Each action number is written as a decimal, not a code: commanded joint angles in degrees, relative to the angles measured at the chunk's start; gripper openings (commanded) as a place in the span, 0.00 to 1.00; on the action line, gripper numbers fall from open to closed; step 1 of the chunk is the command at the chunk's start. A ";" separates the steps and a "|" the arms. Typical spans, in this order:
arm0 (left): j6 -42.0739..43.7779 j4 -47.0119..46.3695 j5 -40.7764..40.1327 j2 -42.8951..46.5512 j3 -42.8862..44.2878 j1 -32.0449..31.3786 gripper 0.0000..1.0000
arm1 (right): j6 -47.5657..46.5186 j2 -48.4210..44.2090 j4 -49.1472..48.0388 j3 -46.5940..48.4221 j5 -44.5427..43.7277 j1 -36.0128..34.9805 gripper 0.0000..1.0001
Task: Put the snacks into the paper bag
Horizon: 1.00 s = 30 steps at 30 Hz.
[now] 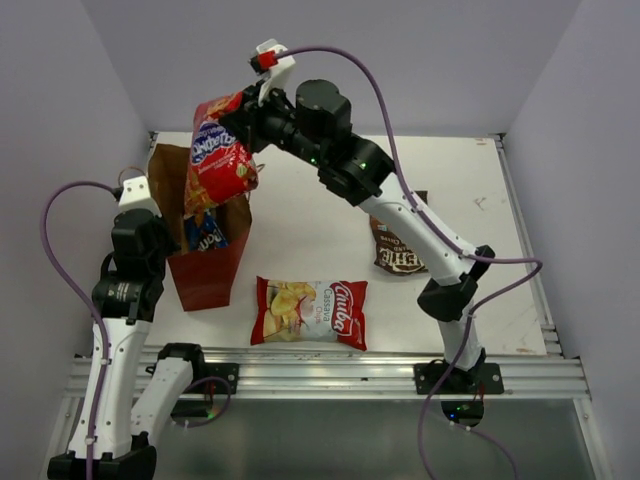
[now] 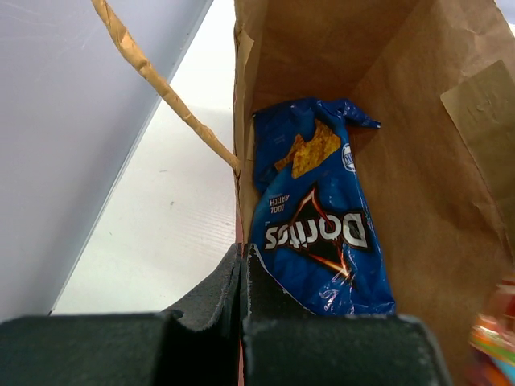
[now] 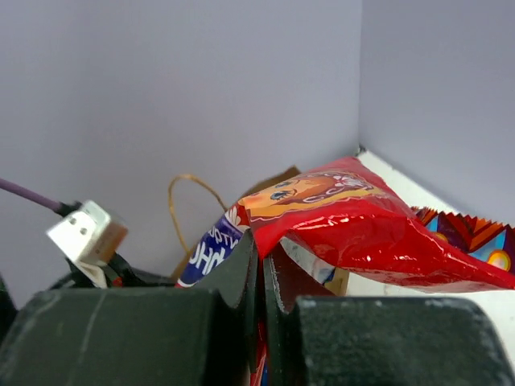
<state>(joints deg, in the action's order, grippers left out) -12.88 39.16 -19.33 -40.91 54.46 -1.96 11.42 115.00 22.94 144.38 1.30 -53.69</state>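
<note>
While left hand (image 2: 241,259) pinches paper bag (image 1: 210,275) rim, right hand (image 3: 261,249) pinches red chip bag (image 1: 218,160) top, bag dangling beneath hand.

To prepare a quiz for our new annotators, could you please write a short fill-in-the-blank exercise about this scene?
1. The right end effector is shut on the red bag, which hangs ____ the paper bag.
2. The Doritos lie ____ the paper bag.
3. The left end effector is ____ on the paper bag's wall.
4. ____ snacks lie on the table: cassava chips and Kettle.

Missing words: above; inside; shut; Two.
</note>
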 commanded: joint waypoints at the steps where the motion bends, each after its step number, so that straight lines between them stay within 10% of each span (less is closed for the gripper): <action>1: -0.30 -2.24 -0.62 0.92 0.12 -0.15 0.00 | 1.59 0.75 -7.30 -1.20 1.60 -0.45 0.00; 30: -0.21 -2.68 0.17 -0.75 -0.05 -0.15 0.00 | 3.34 5.50 4.22 0.64 11.53 -3.35 0.00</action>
<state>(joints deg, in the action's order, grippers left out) -12.88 39.11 -19.29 -41.82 54.46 -1.96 13.28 123.59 31.24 141.10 9.43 -56.69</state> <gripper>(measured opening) 0.007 0.025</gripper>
